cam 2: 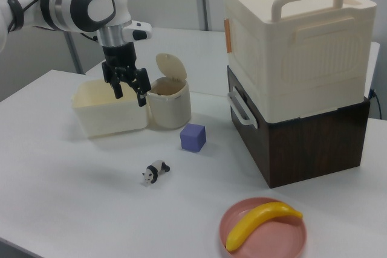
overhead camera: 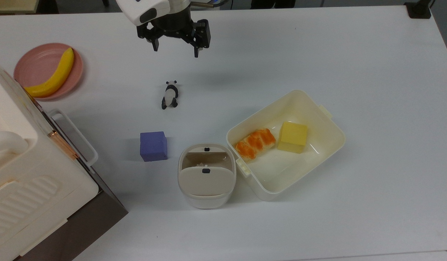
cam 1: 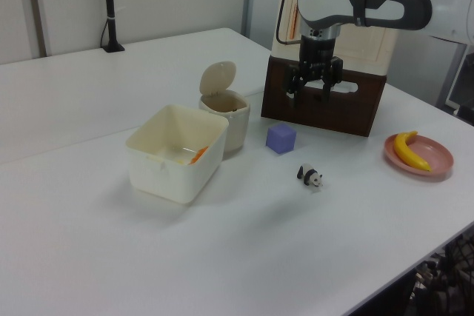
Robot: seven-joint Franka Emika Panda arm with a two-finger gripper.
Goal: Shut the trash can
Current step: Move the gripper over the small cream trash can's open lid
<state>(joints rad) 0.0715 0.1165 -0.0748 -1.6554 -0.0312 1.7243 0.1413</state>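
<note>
The trash can (overhead camera: 206, 188) stands on the white tabletop (overhead camera: 354, 54) with its beige-grey hinged lid (cam 1: 218, 78) raised upright, leaving the opening exposed. A small black button (overhead camera: 207, 149) sits at the rim. In the top view, a cream food tub (overhead camera: 319, 119) touches the trash can on the top view's right; it holds an orange-glazed pastry (overhead camera: 255, 143) and a yellow block (overhead camera: 292, 136). A purple cube (overhead camera: 153, 146) lies near the trash can on the top view's left. A panda figurine (overhead camera: 170, 94) lies farther up the top view from the trash can. The end effector (overhead camera: 175, 48) hangs above the tabletop beyond the panda figurine, well apart from the trash can, its fingers spread and holding nothing.
</note>
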